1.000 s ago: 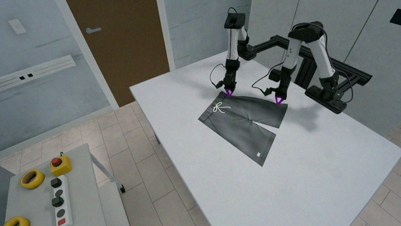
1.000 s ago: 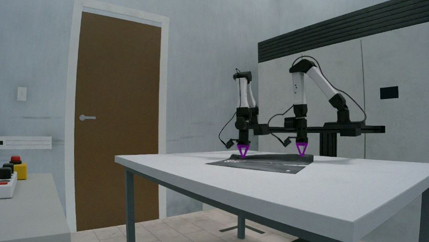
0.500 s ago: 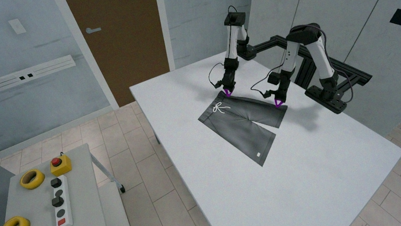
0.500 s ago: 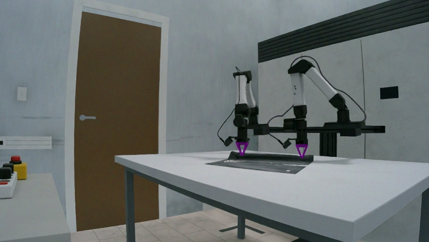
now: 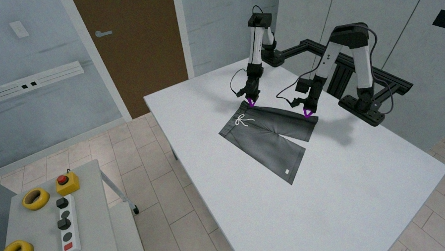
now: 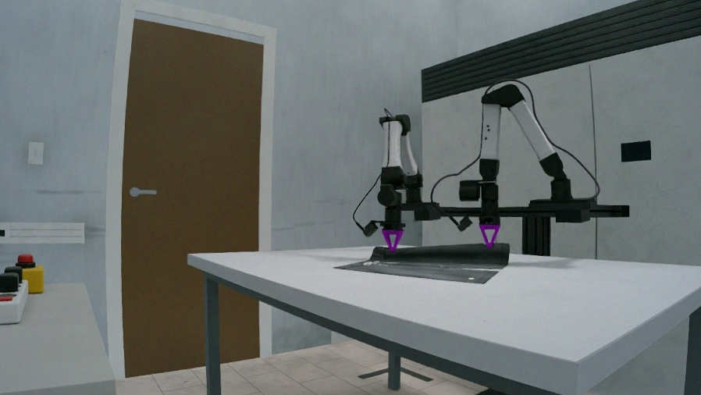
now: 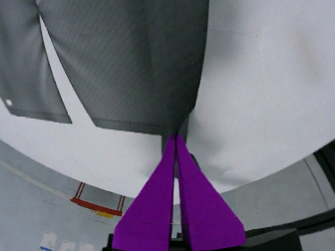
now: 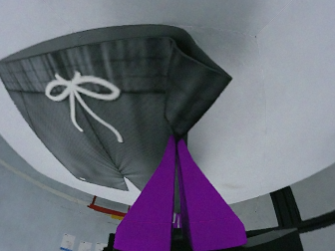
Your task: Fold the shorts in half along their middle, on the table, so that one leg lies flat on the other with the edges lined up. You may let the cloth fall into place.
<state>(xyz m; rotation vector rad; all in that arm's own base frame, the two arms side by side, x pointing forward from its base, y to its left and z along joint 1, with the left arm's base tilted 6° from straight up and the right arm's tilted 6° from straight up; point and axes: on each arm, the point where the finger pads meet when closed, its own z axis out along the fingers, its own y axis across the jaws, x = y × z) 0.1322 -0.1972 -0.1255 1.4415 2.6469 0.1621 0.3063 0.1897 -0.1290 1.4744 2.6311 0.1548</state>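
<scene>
Left gripper (image 5: 307, 116) (image 6: 489, 245) (image 7: 175, 135) and right gripper (image 5: 251, 105) (image 6: 392, 249) (image 8: 175, 138) downturned, clenched on the raised edge of the shorts (image 5: 264, 138) (image 6: 451, 256) (image 7: 135, 75) (image 8: 140, 107)

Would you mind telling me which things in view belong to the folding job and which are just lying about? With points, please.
Belong to the job:
shorts (image 5: 264, 145) (image 6: 441, 257) (image 7: 135, 65) (image 8: 140, 112)
table (image 5: 280, 218) (image 6: 392, 304) (image 7: 264, 100) (image 8: 279, 125)
left gripper (image 5: 307, 116) (image 6: 489, 245) (image 7: 174, 138)
right gripper (image 5: 251, 105) (image 6: 392, 250) (image 8: 175, 138)

Just lying about:
yellow ring (image 5: 38, 206)
power strip (image 5: 73, 215) (image 6: 14, 310)
red-button box (image 5: 72, 184) (image 6: 35, 279)
</scene>
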